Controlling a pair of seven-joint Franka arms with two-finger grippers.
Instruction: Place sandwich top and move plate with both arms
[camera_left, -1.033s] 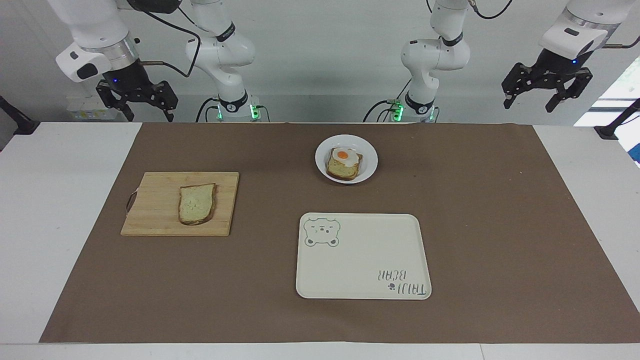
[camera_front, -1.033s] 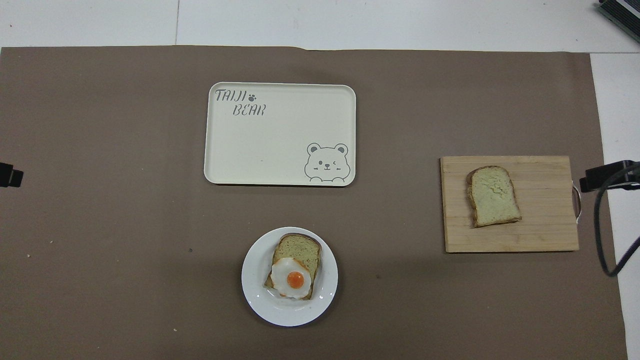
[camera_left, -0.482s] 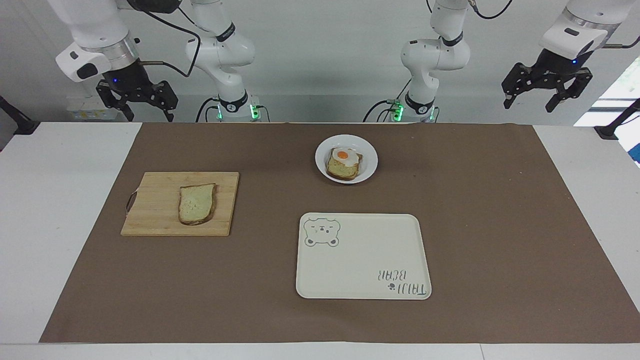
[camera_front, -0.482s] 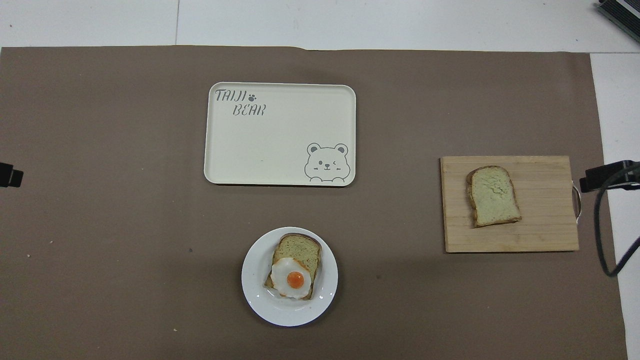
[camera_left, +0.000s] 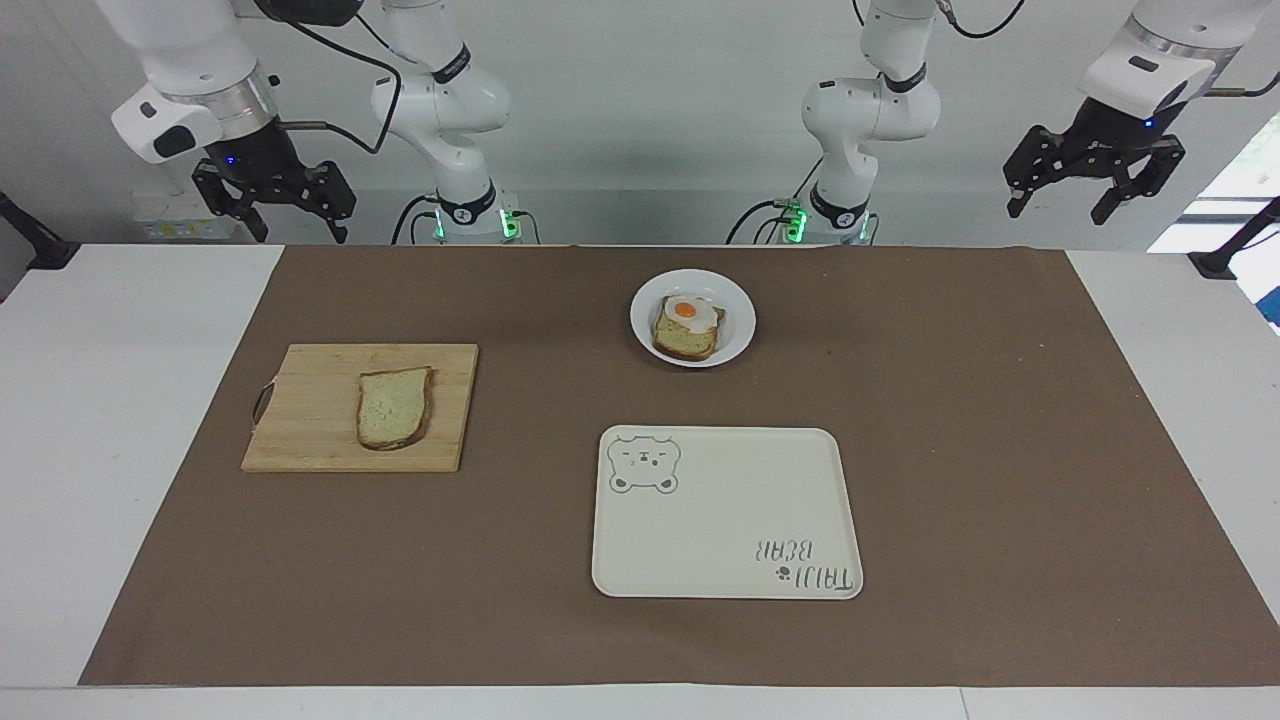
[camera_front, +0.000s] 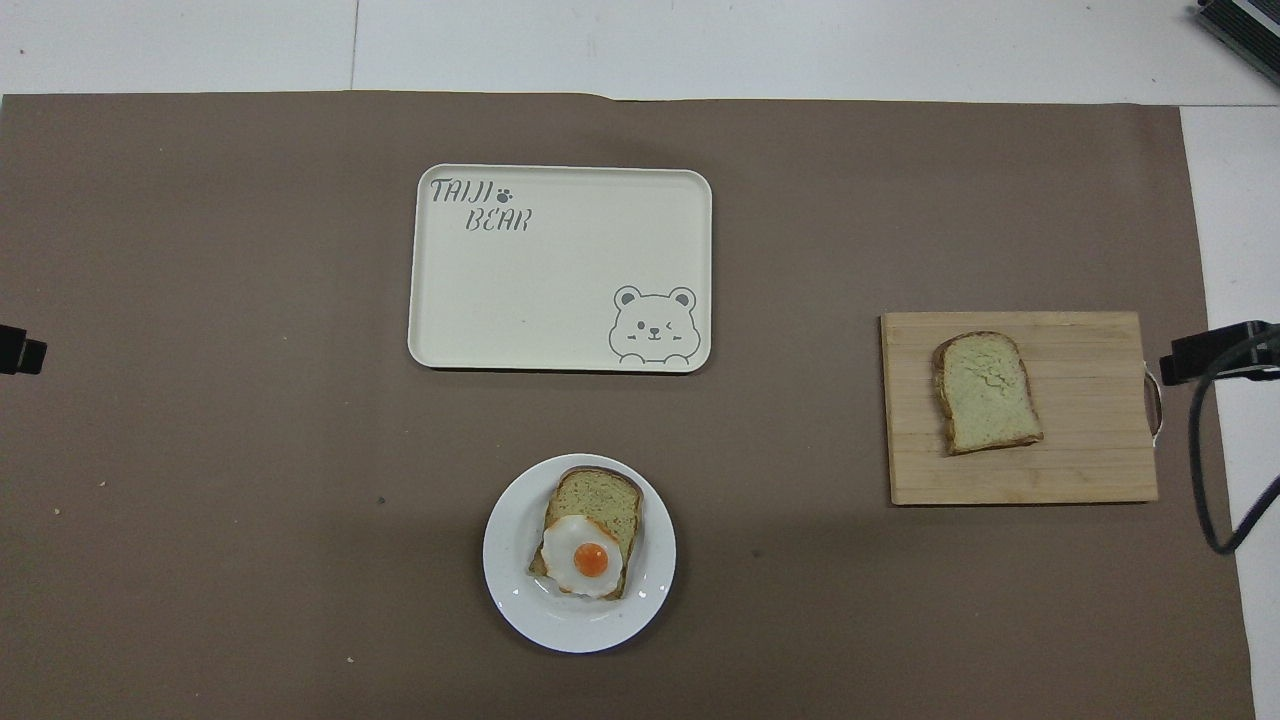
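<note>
A white counter (camera_left: 140, 420) carries everything, and a large brown mat (camera_left: 1000, 450) covers most of its top, leaving white strips bare at both ends; a plain pale wall closes the room at the robots' end. On the mat, a cream rectangular tray (camera_left: 727, 513) with a bear drawing and lettering lies farthest from the robots, near the middle of the counter. A wooden cutting board (camera_left: 310, 410) sits toward the right arm's end, and the sandwich top (camera_left: 394, 407) lies flat on it, its surface bare. The plate (camera_left: 740, 305) stands nearer to the robots than the tray, well apart from the board, and holds a bread slice (camera_left: 686, 340) with a fried egg (camera_left: 689, 313) on it. Both arms wait raised at the robots' edge: the right gripper (camera_left: 290, 210) hangs over the white strip at its own end, fingers apart and holding nothing; the left gripper (camera_left: 1085, 190) hangs over the white strip at the other end, fingers likewise spread and empty.
</note>
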